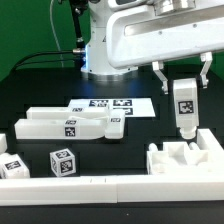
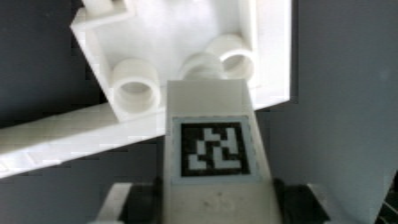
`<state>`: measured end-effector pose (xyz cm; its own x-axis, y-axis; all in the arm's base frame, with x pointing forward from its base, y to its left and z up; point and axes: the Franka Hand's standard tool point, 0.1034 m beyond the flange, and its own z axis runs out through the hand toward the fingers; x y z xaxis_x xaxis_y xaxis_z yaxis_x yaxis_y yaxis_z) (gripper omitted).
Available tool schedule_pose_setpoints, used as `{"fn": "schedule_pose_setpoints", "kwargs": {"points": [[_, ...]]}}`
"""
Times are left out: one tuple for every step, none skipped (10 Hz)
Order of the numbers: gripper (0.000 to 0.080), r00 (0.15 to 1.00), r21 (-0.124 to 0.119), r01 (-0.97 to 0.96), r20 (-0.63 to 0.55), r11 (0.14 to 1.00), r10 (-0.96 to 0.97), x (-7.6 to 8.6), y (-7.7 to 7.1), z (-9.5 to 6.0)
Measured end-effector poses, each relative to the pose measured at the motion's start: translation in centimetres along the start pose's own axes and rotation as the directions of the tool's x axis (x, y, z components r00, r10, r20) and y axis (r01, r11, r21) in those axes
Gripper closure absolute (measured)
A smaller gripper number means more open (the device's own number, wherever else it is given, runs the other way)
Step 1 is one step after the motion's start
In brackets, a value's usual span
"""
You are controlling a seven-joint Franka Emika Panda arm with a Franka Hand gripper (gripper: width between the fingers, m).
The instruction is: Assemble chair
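Observation:
My gripper is shut on a chunky white chair leg with a black-and-white tag and holds it upright at the exterior view's right. The leg's lower end hangs just above a white chair slab lying on the table. In the wrist view the leg sits between my dark fingers, which press on both its sides at the gripper. Past its tip lies the slab with two round stubs. Whether leg and slab touch I cannot tell.
The marker board lies mid-table before the robot base. Long white tagged pieces lie at the exterior view's left, with a tagged cube and another piece nearer. A low white rail runs along the front.

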<state>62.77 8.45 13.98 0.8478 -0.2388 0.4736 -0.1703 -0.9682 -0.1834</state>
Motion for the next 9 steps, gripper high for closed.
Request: {"fn": "schedule_pose_setpoints", "kwargs": {"points": [[0.0515,0.998,-0.002,0.050,-0.026,0.999,-0.050,-0.9,-0.8,0.7],[0.0515,0.990,-0.013,0.144,-0.001,0.990,-0.144,-0.7,-1.1,1.1],[0.0515,0.971,-0.020,0.239,0.025,0.971,-0.238,0.4,-1.3,1.5],[0.0515,0.951,-0.022,0.309,0.034,0.951,-0.308,0.6,-1.7,2.0],[0.0515,0.952,-0.023,0.304,0.034,0.953,-0.303,0.6,-1.6,2.1],[0.0515,0.952,-0.023,0.303,0.035,0.953,-0.303,0.6,-1.6,2.1],[0.0515,0.952,-0.023,0.304,0.035,0.952,-0.303,0.5,-1.6,2.1],[0.0515,0.952,-0.023,0.304,0.037,0.952,-0.303,0.4,-1.6,2.2],[0.0515,0.950,-0.024,0.309,0.040,0.951,-0.308,-0.1,-1.6,2.8]]}}
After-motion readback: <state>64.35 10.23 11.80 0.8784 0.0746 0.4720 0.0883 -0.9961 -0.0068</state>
